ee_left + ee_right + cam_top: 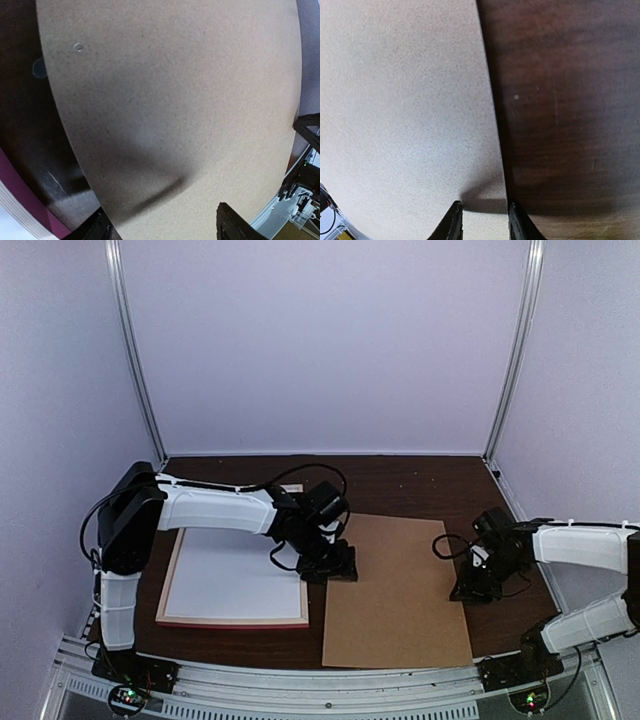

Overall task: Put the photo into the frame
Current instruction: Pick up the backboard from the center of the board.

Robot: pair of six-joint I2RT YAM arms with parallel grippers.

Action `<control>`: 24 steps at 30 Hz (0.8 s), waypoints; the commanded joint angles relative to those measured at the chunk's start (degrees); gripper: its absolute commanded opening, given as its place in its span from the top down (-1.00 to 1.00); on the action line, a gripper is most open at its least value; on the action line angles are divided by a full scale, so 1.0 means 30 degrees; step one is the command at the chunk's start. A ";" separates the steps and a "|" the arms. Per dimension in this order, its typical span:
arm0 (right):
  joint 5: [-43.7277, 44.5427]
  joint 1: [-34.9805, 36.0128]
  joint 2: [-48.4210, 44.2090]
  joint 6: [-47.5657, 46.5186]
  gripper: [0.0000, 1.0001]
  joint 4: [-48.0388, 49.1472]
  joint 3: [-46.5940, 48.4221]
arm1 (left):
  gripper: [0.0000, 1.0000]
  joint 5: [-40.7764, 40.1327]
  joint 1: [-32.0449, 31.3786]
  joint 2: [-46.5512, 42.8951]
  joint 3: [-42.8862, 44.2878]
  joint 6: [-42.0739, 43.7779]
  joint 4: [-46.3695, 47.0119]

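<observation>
Two arms, both empty: left fingers (235, 227) spread wide over backing board (400, 590), right fingers (451, 222) barely parted at its edge. Risk: board gets nudged & skids into frame (230, 621).

frame (230, 622) partly hidden under left arm (215, 508), brown board (175, 110) cropped by both wrist views

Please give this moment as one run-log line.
left end effector: open, above backing board | right end effector: open, at its right edge | frame: beside board

Dark wooden table (430, 480), frame (230, 622) left, brown backing board (400, 590) alongside
</observation>
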 commanded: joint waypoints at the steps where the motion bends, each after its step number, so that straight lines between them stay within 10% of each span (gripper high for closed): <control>1: -0.1929 0.0251 0.1409 0.0283 0.37 0.3833 0.1040 | -0.39 0.2251 0.0175 0.0260 0.1015 0.0799 0.4955; 24: -0.1962 0.0237 0.5511 -0.0827 0.38 0.7388 0.1707 | -0.08 0.6598 0.2243 -0.2608 -0.0844 -0.0253 0.9706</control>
